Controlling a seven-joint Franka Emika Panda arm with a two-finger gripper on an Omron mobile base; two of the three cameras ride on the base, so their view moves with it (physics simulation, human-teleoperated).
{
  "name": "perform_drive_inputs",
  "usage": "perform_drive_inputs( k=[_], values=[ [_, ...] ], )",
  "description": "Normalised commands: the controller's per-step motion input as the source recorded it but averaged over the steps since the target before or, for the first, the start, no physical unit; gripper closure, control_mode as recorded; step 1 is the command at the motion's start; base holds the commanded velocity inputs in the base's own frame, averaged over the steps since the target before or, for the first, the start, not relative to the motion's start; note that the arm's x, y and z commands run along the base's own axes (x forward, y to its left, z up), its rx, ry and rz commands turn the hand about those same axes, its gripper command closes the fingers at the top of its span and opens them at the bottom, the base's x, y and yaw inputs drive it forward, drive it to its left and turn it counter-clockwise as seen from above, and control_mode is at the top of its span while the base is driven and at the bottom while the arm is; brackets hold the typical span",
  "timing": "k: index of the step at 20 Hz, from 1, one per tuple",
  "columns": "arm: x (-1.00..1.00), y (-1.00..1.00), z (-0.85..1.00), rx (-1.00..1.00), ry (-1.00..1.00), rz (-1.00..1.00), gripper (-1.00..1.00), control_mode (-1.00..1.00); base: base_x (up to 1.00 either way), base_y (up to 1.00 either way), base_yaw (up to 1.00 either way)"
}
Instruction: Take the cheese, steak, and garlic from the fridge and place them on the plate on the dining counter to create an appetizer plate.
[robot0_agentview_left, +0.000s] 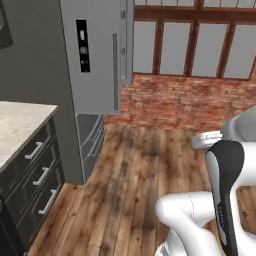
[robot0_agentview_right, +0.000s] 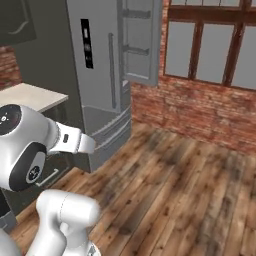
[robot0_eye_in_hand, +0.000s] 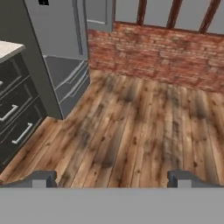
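Pincer (robot0_eye_in_hand: 112, 178) spread wide, holding nothing, above wood floor (robot0_eye_in_hand: 131, 131). Fridge (robot0_agentview_left: 97, 55) stands ahead-left; one door ajar.

Dark drawer cabinets (robot0_agentview_left: 35, 180) left; brick wall (robot0_agentview_left: 185, 102) beyond wood floor (robot0_agentview_left: 135, 185).

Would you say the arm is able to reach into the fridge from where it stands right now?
Probably not yet. The fridge has one door swung open, so nothing blocks entry, but a stretch of bare wooden floor lies between it and the gripper, whose jaws are open and empty.
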Motion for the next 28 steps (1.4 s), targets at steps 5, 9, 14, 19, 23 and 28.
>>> perform_drive_inputs(
  k=[5,9,14,19,23,28],
  values=[
    [0.00,0.00,0.00,0.00,0.00,0.00,-1.00,1.00,0.87,-0.83,0.50],
    [0.00,0.00,0.00,0.00,0.00,0.00,-1.00,1.00,0.16,-1.00,0.38],
    [0.00,0.00,0.00,0.00,0.00,0.00,-1.00,1.00,0.05,-1.00,0.35],
    [0.00,0.00,0.00,0.00,0.00,0.00,-1.00,1.00,0.39,-1.00,0.39],
    [0.00,0.00,0.00,0.00,0.00,0.00,-1.00,1.00,0.43,-1.00,0.31],
    [0.00,0.00,0.00,0.00,0.00,0.00,-1.00,1.00,0.47,-1.00,0.36]
  ],
)
